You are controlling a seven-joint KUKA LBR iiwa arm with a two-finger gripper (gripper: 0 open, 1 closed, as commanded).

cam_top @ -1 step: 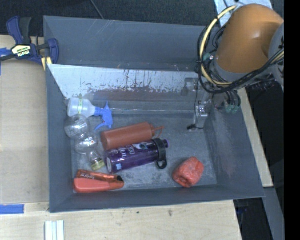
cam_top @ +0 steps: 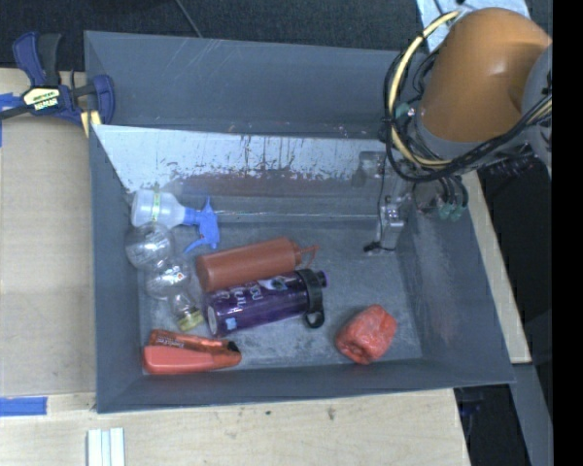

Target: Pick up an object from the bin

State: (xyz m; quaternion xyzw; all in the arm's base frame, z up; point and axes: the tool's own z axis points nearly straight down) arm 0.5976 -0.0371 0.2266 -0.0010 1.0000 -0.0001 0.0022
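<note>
My gripper [cam_top: 389, 223] hangs at the right of the bin, close to the back wall, with nothing seen in it. To its left lies a red-brown squeeze bottle [cam_top: 248, 262], nozzle pointing toward the gripper with a gap between them. Just below that bottle lies a purple bottle [cam_top: 260, 302] with a black cap and loop. A crumpled red lump [cam_top: 366, 334] rests near the front right corner, below the gripper and apart from it.
An orange-red stapler [cam_top: 189, 354] lies at the front left. A clear spray bottle with a blue trigger [cam_top: 170, 213] and clear glassy pieces [cam_top: 155, 252] sit along the left side. The bin floor under the gripper is bare.
</note>
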